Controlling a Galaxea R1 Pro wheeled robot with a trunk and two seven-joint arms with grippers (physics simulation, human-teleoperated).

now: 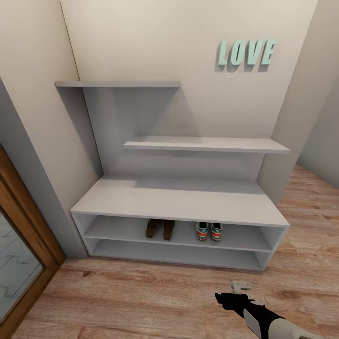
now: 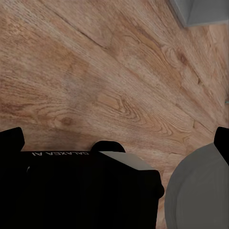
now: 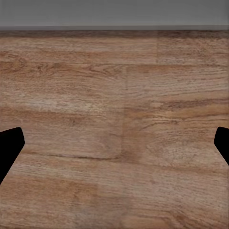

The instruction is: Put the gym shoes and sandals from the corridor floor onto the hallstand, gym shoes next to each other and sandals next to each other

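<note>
While all four shoes sit on the upper open shelf of the shoe rack (image 1: 179, 202):
Sandals (image 1: 159, 229): side by side, left of the sneakers.
Sneakers (image 1: 208, 230): side by side.
Floor (image 1: 141, 301): wood planks before the rack.
Right gripper (image 3: 114, 143): fingers spread apart, holding nothing, over the floor.
Left gripper (image 2: 114, 138): fingers spread apart, holding nothing.
</note>
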